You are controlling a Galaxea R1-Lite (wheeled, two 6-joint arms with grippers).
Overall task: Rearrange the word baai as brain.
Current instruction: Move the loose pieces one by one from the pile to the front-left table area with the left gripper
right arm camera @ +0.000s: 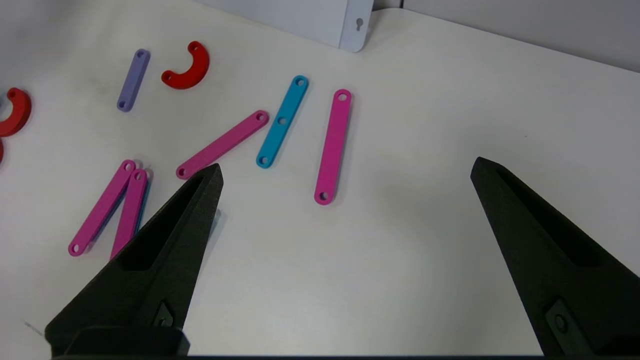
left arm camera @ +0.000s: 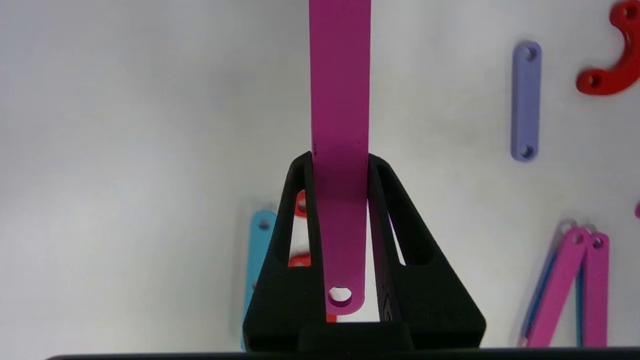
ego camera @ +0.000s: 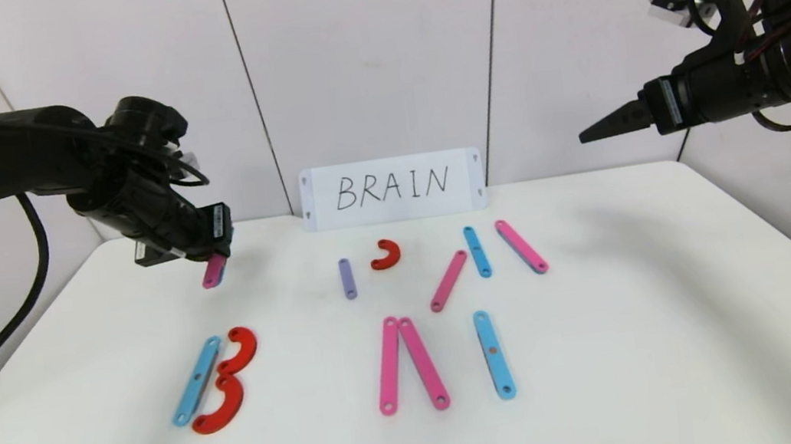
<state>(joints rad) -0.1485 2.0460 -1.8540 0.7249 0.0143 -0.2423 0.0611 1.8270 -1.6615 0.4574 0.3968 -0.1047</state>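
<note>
1. Head view: left hand (ego camera: 213, 257) is over the far-left part of the bench (ego camera: 690, 335), clamped on a long pink strip (ego camera: 214, 271). The strip hangs clear of the surface, long axis nearer level than upright.
2. Left wrist view: both fingers (left arm camera: 300, 240) press the strip's narrow side edges; one holed end sits between them.
3. Right hand (ego camera: 588, 135) is raised at far right, jaws spread wide, holding nothing.
4. Bench pieces: blue strip (ego camera: 196, 381) with two red curves (ego camera: 230, 381) forms a B, near left. Two pink strips (ego camera: 406, 364) meet at their far ends, centre. Blue strip (ego camera: 494, 354) lies front-to-back just to their right.
5. Card (ego camera: 391, 188) reading BRAIN stands at the back.
</note>
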